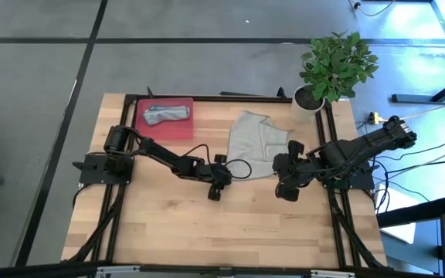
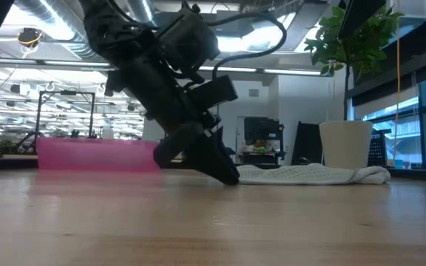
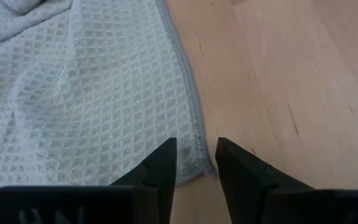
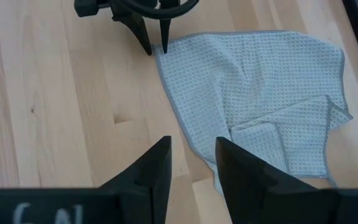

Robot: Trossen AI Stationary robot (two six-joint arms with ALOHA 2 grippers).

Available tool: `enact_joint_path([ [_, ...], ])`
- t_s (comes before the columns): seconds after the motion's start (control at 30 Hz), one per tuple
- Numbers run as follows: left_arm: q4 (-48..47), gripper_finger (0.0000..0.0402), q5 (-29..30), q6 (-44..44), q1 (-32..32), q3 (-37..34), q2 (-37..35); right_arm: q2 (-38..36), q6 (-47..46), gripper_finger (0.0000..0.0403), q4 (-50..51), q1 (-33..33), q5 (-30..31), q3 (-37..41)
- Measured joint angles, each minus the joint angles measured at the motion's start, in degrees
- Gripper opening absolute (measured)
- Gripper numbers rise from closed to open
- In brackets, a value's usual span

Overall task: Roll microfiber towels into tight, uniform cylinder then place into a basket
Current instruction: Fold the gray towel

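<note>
grey towel (image 1: 257,140) lies rumpled, 1 corner seemingly folded.

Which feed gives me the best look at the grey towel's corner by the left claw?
The left wrist view: the grey towel fills its left half, its hemmed corner just past the left claw. The right wrist view shows the whole rumpled cloth with that claw at its corner. The high view shows it small; the low view, only edge-on.

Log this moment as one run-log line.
left end effector: open, at grey towel corner | right end effector: open, near towel edge | rolled towel: in red tray
</note>
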State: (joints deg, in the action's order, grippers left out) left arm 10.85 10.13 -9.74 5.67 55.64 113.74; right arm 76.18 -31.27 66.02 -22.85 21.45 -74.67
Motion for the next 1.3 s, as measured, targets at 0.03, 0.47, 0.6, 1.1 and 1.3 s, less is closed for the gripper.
enact_joint_path([
  [0.03,-0.7,0.0100,0.0,0.0,0.0,0.1,0.0,0.0,0.0,0.0126,0.0,0.0,0.0,0.0],
  [0.47,-4.3,0.0002,0.1,1.7,1.2,0.0,-0.5,0.0,0.3,0.0126,0.1,0.0,0.0,0.0],
  [0.6,-6.7,0.0000,1.0,6.0,3.4,-0.2,-1.7,0.0,2.3,0.0126,-0.7,0.0,-0.1,2.4],
  [1.1,-25.0,0.0000,1.5,23.4,13.7,-0.6,-10.5,0.0,-6.1,0.0126,-28.9,4.0,-5.4,25.5],
  [1.3,-30.4,0.0000,2.2,32.5,17.8,-0.3,-10.7,0.0,2.4,0.0126,-35.2,6.8,-11.2,31.5],
])
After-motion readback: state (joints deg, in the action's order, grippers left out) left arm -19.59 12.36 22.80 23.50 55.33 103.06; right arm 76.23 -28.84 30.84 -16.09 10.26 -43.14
